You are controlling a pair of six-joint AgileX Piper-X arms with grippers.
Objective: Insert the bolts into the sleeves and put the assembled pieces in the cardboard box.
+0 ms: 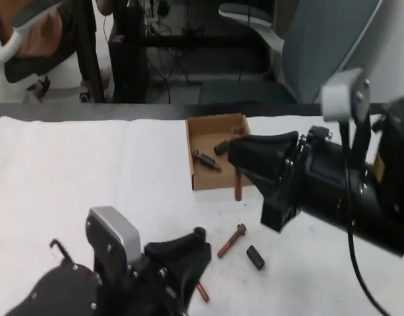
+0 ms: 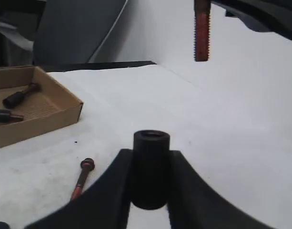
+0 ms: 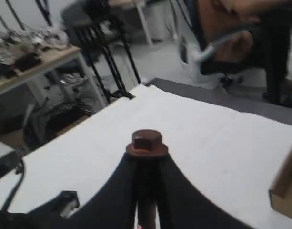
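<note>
Nearest on the white cloth (image 1: 70, 178) of the bench, the left gripper (image 2: 151, 155) is clenched around an upright black sleeve (image 2: 151, 138). Just beyond it lie a loose bolt (image 1: 232, 240) and a second sleeve (image 1: 255, 257). Farther right, the right gripper (image 3: 146, 160) clamps a bolt (image 3: 146, 142), its thread hanging down. Behind, the cardboard box (image 1: 215, 120) holds two assembled pieces (image 1: 206, 160). Beyond the bench stands a grey chair (image 1: 320, 46).

Rear overhead, close wrist cameras, shared box (image 1: 208, 135)

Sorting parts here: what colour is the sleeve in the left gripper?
The sleeve is black, clearest in the left wrist view.
</note>
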